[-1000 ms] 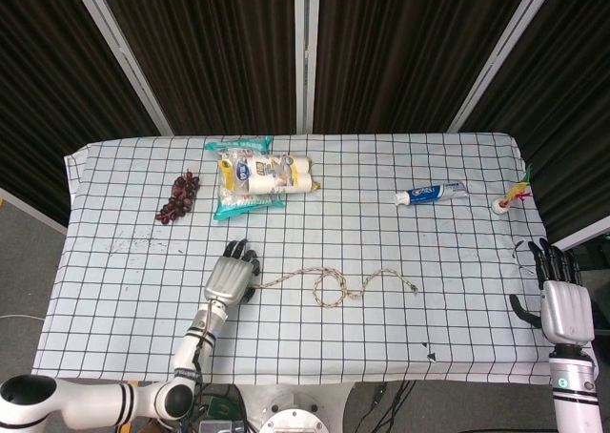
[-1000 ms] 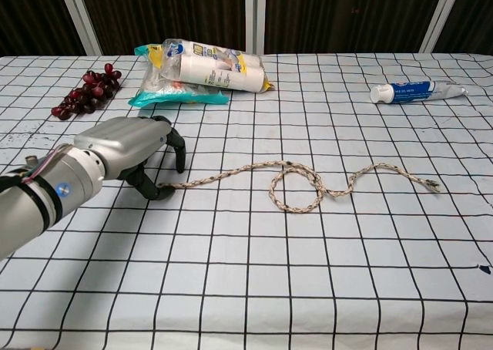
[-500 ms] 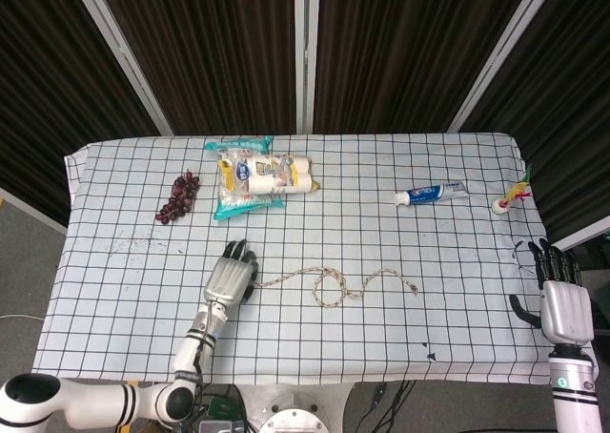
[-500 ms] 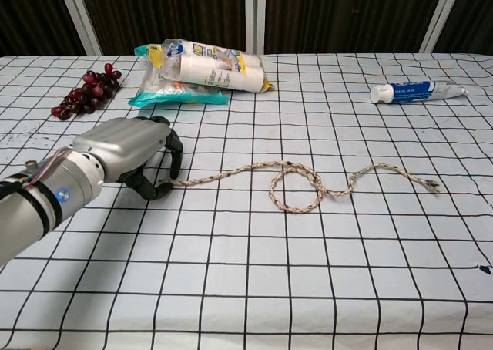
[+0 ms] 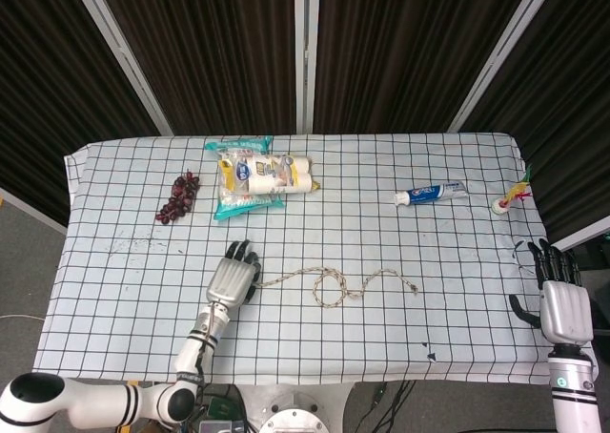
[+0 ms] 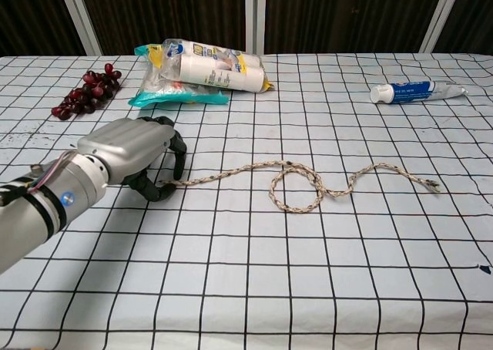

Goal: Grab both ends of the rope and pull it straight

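A thin beige rope (image 5: 334, 285) (image 6: 296, 188) lies on the checked tablecloth with a loop in its middle. Its left end runs in between the thumb and curled fingers of my left hand (image 5: 232, 278) (image 6: 131, 153), which closes around it on the cloth. The rope's right end (image 5: 415, 289) (image 6: 433, 185) lies free on the cloth. My right hand (image 5: 562, 304) hangs by the table's right edge with its fingers apart and nothing in it, far from the rope. The chest view does not show it.
A clear pack of white rolls on a teal packet and a bunch of dark grapes (image 5: 178, 196) (image 6: 85, 92) lie at the back left. A toothpaste tube (image 5: 431, 194) (image 6: 416, 91) lies at the back right, with a small colourful toy (image 5: 510, 199) near the right edge.
My left hand's fingers have curled in further around the rope's left end. The rope and my right hand have not visibly moved.
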`<action>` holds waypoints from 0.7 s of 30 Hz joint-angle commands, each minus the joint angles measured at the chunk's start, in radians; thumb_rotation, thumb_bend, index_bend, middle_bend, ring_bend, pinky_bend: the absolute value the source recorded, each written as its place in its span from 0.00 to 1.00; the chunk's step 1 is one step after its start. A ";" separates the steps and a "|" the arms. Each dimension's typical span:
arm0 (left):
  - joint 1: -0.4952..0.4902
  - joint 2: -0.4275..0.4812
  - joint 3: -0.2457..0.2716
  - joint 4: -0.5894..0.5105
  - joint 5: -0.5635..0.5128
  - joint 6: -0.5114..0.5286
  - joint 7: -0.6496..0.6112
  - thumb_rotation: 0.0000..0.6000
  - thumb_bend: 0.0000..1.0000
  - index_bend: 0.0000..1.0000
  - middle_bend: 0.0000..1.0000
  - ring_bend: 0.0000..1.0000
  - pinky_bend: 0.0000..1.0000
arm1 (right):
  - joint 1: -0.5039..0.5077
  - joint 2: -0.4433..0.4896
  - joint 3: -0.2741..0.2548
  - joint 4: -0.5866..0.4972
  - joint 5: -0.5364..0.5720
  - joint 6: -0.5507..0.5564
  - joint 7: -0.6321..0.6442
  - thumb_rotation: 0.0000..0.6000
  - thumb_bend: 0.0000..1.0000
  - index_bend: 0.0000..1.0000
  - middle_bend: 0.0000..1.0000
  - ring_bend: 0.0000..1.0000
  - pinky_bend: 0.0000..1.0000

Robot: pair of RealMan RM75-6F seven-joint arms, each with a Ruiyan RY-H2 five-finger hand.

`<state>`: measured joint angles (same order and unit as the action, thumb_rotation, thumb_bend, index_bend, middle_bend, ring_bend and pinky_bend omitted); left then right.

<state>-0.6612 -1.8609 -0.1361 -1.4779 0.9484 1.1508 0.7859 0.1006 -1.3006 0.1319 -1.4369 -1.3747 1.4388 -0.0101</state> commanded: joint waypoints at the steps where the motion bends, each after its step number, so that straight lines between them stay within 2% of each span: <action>1: -0.001 -0.003 0.002 0.003 -0.003 -0.001 0.003 1.00 0.34 0.50 0.24 0.00 0.08 | 0.000 0.000 0.000 0.001 0.001 0.000 0.001 1.00 0.22 0.00 0.00 0.00 0.00; 21: -0.004 -0.018 0.001 0.014 -0.008 0.018 0.021 1.00 0.41 0.58 0.26 0.00 0.08 | 0.000 -0.003 0.002 0.007 0.004 0.000 0.006 1.00 0.22 0.00 0.00 0.00 0.00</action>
<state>-0.6650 -1.8792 -0.1352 -1.4635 0.9405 1.1688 0.8070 0.1003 -1.3038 0.1342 -1.4304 -1.3712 1.4388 -0.0045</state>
